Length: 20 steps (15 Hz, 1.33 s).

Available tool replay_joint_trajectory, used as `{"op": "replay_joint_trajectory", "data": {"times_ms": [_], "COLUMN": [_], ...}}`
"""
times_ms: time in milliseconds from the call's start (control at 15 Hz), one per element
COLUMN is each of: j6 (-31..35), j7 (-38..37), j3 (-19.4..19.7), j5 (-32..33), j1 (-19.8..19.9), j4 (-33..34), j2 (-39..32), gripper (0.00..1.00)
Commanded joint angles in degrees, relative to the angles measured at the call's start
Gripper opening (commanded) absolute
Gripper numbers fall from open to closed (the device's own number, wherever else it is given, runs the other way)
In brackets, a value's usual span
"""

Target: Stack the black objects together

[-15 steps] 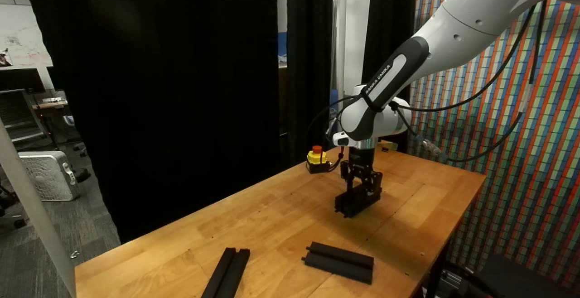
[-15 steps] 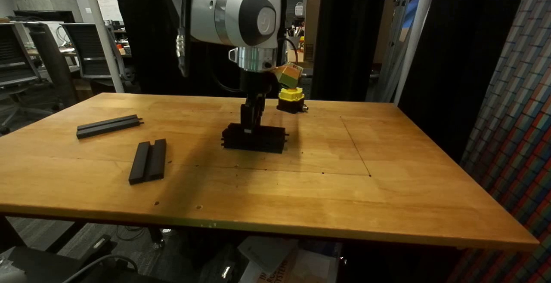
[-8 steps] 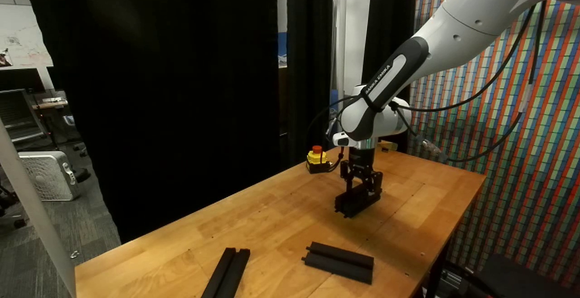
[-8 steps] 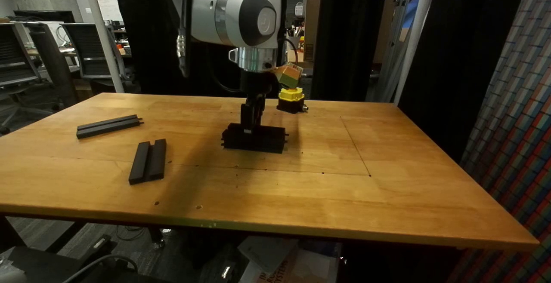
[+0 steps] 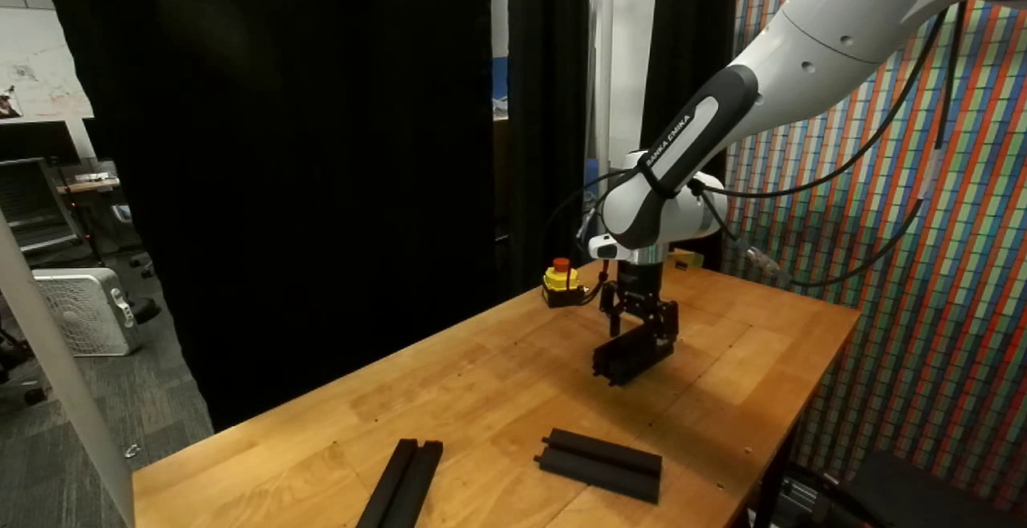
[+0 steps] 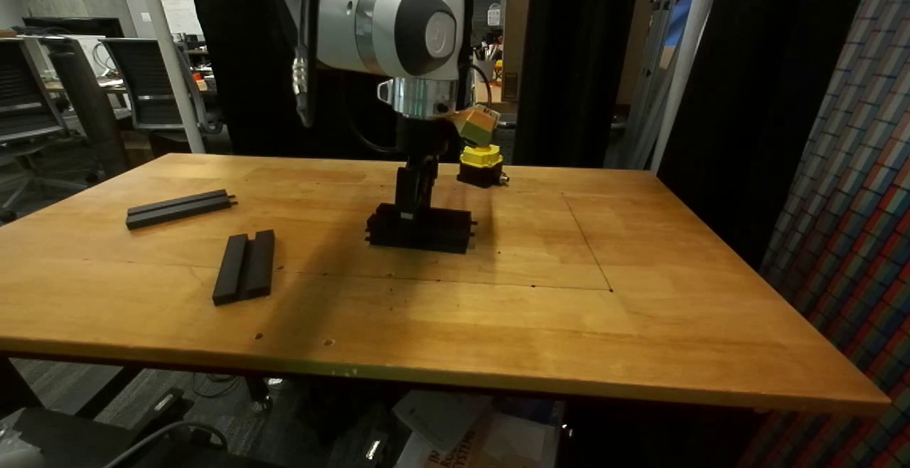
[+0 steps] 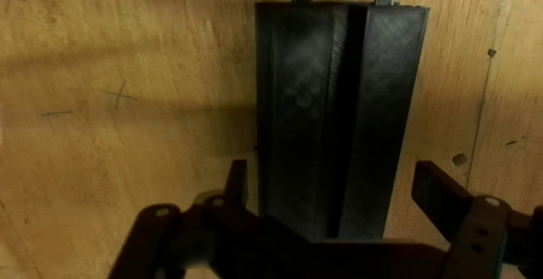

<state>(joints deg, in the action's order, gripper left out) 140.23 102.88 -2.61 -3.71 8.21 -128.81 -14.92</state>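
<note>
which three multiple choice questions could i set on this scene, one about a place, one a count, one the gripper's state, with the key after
1. Where is the red-topped yellow device relative to the tabletop?
A) on the floor below it
B) standing on it
C) hanging above it

2. How many grooved black pieces lie apart from the gripper?
A) none
B) five
C) two

3. How does the gripper stand at the black piece beneath it?
A) open, astride it
B) clamped on it
C) shut above it

Key:
1 B: both exterior views show it resting there.
2 C: both exterior views show two, lying at an angle to each other.
3 A: in the wrist view, tabletop shows between the piece and the fingers on either side.
</note>
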Motion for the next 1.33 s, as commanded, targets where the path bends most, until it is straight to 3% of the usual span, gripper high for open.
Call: {"op": "replay_joint_trajectory", "data": {"times_ms": [0, 467, 867, 1267], "j6": [-2.0, -2.2, -6.9, -4.4], "j7": [-1.8, -13.8, -39.3, -63.2], "j3": [-0.1, -0.9, -4.0, -8.3], "j5": [-0.3, 1.9, -0.3, -5.2], "j1": [-1.0, -6.1, -12.0, -16.7], "j4": [0.0, -4.1, -6.4, -9.2], "j2": [2.3, 7.7, 11.8, 10.7], "gripper": [1.0, 1.0, 1.0, 1.0]}}
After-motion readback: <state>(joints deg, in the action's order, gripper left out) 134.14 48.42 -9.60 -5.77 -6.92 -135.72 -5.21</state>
